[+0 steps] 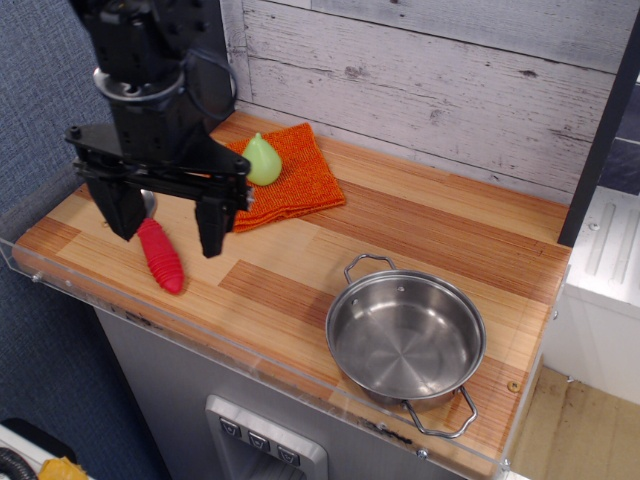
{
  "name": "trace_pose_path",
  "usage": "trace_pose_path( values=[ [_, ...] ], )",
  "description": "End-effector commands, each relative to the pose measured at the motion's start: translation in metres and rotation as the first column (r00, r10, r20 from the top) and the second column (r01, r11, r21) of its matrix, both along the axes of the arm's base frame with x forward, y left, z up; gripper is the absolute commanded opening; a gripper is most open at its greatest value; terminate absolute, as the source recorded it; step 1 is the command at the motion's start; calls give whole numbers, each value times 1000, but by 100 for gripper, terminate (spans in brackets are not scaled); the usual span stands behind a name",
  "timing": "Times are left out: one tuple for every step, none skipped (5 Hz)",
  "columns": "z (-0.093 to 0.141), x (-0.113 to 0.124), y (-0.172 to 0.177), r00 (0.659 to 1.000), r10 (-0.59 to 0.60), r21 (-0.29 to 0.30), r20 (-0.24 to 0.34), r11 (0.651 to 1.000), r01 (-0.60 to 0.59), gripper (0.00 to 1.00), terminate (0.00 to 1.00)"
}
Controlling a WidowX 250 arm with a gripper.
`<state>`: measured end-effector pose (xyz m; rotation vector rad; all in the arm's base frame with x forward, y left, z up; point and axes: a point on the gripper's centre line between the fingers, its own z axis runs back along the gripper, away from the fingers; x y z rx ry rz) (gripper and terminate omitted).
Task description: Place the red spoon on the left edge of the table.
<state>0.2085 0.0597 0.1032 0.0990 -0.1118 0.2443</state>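
Observation:
The red spoon (161, 259) lies flat on the wooden table (400, 215) near its left front corner, its ribbed red handle pointing toward the front edge. Its grey metal bowl is mostly hidden behind my gripper. My gripper (167, 228) hangs above the spoon, lifted clear of it, with its two black fingers wide apart and nothing between them.
An orange woven cloth (290, 185) lies at the back left with a green pear (262, 160) on it. A steel pan (405, 340) with two handles sits at the front right. A dark post (207, 40) stands at the back left. A clear acrylic rim (200, 335) runs along the front edge.

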Motion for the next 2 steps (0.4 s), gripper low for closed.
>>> trace_pose_path(
  values=[
    [35,-8,-19,989,-69,-10,131,997,71,100,0],
    [35,-8,-19,989,-69,-10,131,997,71,100,100]
  ],
)
